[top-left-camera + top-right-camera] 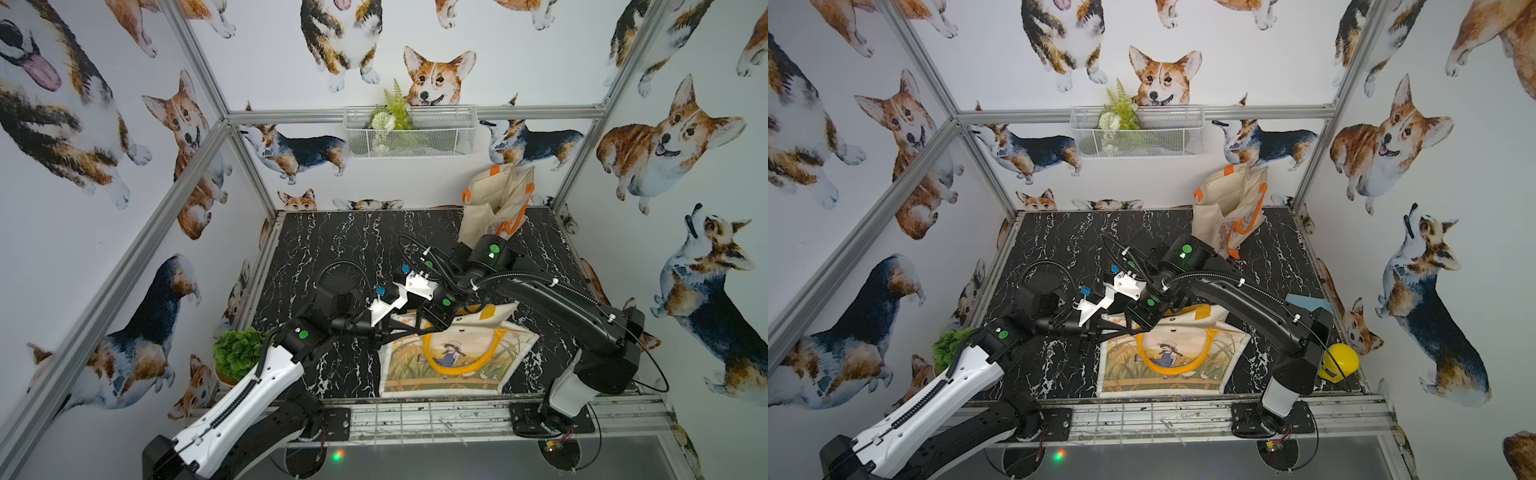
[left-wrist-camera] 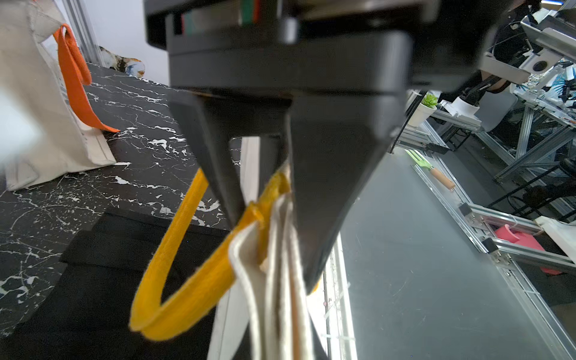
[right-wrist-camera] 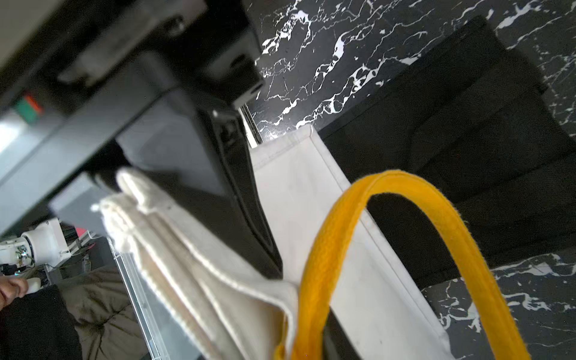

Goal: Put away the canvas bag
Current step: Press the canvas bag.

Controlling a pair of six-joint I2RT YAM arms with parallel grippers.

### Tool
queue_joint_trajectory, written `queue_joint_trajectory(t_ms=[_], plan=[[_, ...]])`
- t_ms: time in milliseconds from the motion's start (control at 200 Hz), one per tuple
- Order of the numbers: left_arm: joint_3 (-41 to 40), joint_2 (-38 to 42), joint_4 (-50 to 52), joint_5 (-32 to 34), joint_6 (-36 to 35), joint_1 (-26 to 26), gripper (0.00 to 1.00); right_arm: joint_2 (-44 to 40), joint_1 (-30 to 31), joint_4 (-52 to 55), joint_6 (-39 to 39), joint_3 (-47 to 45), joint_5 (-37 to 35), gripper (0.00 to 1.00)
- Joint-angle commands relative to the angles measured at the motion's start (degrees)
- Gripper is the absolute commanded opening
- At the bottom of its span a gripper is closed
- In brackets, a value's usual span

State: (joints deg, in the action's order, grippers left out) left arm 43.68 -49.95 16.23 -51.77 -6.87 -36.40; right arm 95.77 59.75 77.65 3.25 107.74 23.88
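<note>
The canvas bag (image 1: 449, 365) (image 1: 1167, 361), cream with a painted girl and yellow handles (image 1: 457, 368), lies near the table's front edge in both top views. Both grippers are at its far rim. My left gripper (image 1: 411, 328) (image 2: 274, 249) is shut on the bunched canvas layers (image 2: 280, 296) of the rim, and a yellow handle (image 2: 174, 280) loops beside it. My right gripper (image 1: 442, 326) (image 3: 199, 249) is just to its right, closing on folded canvas (image 3: 174, 237). Its second finger is hidden. A yellow handle (image 3: 405, 187) arches past it.
A second cream bag with orange handles (image 1: 496, 203) (image 2: 40, 109) stands open at the back right corner. A white wire basket (image 1: 409, 133) with greenery hangs on the back wall. A potted plant (image 1: 237, 353) sits front left. A yellow hard hat (image 1: 1339, 361) lies front right.
</note>
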Motion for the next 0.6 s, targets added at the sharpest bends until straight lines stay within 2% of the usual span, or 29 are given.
queue_joint_trajectory(t_ms=[0, 45, 85, 105, 235, 486, 511, 546, 591], plan=[[1.32, 0.2, -5.77, -3.36, 0.63, -0.25, 0.0, 0.66, 0.2, -0.84, -1.03, 0.45, -0.25, 0.0], [1.17, 0.29, -5.61, -2.97, 0.63, -0.25, 0.0, 0.36, 0.18, -0.7, -0.81, 0.19, -0.96, 0.0], [0.9, 0.45, -5.51, -2.14, 0.97, -0.25, 0.13, -0.1, 0.13, -0.77, -0.65, 0.19, -1.66, 0.0], [0.66, 0.55, -5.55, -1.8, 1.13, -0.25, 0.16, -0.41, 0.15, -0.8, -0.59, 0.19, -2.03, 0.0], [-1.15, 1.38, -5.8, -1.45, 1.41, -0.24, 0.2, -2.39, -0.14, -0.95, 0.34, 0.66, -3.59, 0.0], [-4.3, 3.09, -6.65, -0.28, 2.82, -0.33, 0.21, -5.73, -3.85, -0.99, 2.35, -0.35, -3.36, 0.0], [-4.47, 3.3, -6.65, -0.31, 2.92, -0.29, 0.17, -6.27, -4.32, -1.19, 2.43, -0.7, -3.09, 0.0], [-4.57, 3.53, -6.57, -0.8, 2.71, -0.28, 0.0, -6.84, -4.83, -1.39, 2.46, -1.15, -2.73, 0.0], [-4.43, 3.77, -6.0, -0.88, 2.18, -0.29, 0.0, -7.3, -5.07, -1.36, 2.26, -1.54, -2.31, 0.0]])
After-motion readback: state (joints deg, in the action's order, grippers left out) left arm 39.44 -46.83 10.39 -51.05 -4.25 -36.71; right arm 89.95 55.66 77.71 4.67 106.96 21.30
